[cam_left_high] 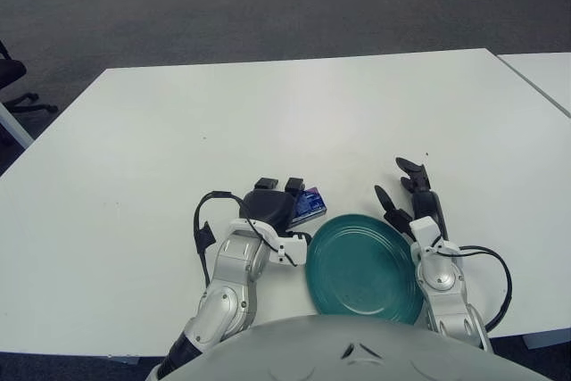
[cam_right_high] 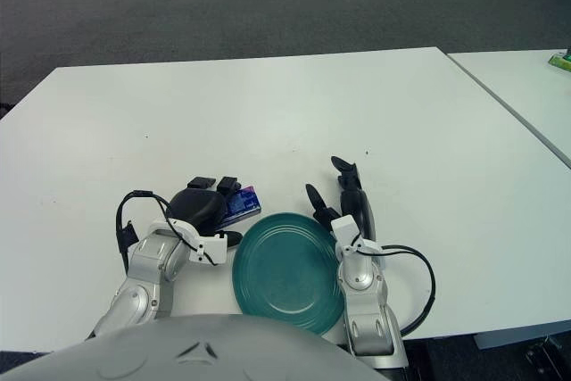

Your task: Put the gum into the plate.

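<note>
Your left hand (cam_left_high: 272, 202) sits low on the white table (cam_left_high: 268, 113), its dark fingers over the near-left part of the gum pack (cam_left_high: 310, 203). You cannot tell from either eye whether those fingers grip the pack or only cover it. The gum, a small blue packet, lies flat on the table and shows just past the fingertips on the hand's right side, just beside the far-left rim of the teal plate (cam_left_high: 364, 267), not inside it. The plate lies flat between your two hands. Your right hand (cam_left_high: 412, 198) is at the plate's far-right rim, its dark fingers spread and extended forward, holding nothing.
</note>
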You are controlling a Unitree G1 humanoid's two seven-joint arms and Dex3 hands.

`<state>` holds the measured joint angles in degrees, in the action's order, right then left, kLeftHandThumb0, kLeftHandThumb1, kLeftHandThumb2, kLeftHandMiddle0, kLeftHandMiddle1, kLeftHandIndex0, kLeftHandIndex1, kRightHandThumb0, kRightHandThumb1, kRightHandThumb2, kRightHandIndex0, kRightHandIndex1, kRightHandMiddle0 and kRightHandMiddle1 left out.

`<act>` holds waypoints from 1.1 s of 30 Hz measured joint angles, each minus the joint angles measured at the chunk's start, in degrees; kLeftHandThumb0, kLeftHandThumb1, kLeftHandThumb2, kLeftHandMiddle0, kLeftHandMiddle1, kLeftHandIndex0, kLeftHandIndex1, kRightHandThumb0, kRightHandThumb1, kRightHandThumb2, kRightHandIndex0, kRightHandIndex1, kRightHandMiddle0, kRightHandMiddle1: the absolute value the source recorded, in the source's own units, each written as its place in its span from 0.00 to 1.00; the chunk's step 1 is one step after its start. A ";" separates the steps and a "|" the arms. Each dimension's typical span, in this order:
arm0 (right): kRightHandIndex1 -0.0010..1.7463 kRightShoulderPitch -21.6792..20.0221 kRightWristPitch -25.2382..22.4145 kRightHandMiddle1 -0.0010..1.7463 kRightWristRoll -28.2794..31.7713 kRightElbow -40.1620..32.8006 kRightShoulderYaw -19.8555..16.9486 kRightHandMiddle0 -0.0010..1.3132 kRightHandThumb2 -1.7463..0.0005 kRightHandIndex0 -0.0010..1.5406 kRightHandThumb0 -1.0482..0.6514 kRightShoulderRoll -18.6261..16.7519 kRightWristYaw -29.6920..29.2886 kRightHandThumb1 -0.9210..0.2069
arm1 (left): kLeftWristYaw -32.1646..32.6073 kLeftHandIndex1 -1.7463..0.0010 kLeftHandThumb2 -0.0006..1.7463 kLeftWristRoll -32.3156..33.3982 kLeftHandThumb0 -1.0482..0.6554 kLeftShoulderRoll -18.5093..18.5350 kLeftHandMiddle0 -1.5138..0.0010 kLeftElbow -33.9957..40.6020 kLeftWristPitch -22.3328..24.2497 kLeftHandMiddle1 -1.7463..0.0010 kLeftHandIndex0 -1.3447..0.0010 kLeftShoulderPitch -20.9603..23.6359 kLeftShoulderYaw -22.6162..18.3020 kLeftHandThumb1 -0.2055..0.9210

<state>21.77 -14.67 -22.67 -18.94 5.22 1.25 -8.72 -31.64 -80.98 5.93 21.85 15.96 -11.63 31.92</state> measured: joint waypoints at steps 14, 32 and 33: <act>0.47 1.51 -4.62 0.42 0.90 -4.49 -2.07 0.00 0.78 0.15 0.21 -0.31 1.08 0.00 | -0.72 0.40 0.35 -0.78 0.00 -1.22 0.99 -0.22 0.64 0.43 1.00 1.09 2.01 1.00; 0.49 5.98 -2.95 0.48 5.27 -8.09 -7.05 0.00 0.78 0.20 0.31 -3.23 0.09 0.01 | 36.11 0.00 0.66 9.53 0.36 1.89 0.48 -22.24 -8.14 0.00 0.62 9.24 -0.58 0.57; 0.49 6.23 -2.44 0.48 5.51 -8.10 -7.32 0.00 0.78 0.20 0.32 -3.45 -0.04 0.01 | 36.37 0.00 0.67 9.72 0.36 2.23 0.48 -22.28 -8.26 0.00 0.61 9.55 -0.55 0.57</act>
<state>27.99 -17.11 -17.16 -27.03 -2.10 -2.19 -8.77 4.73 -71.26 8.16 -0.44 7.71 -2.08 31.37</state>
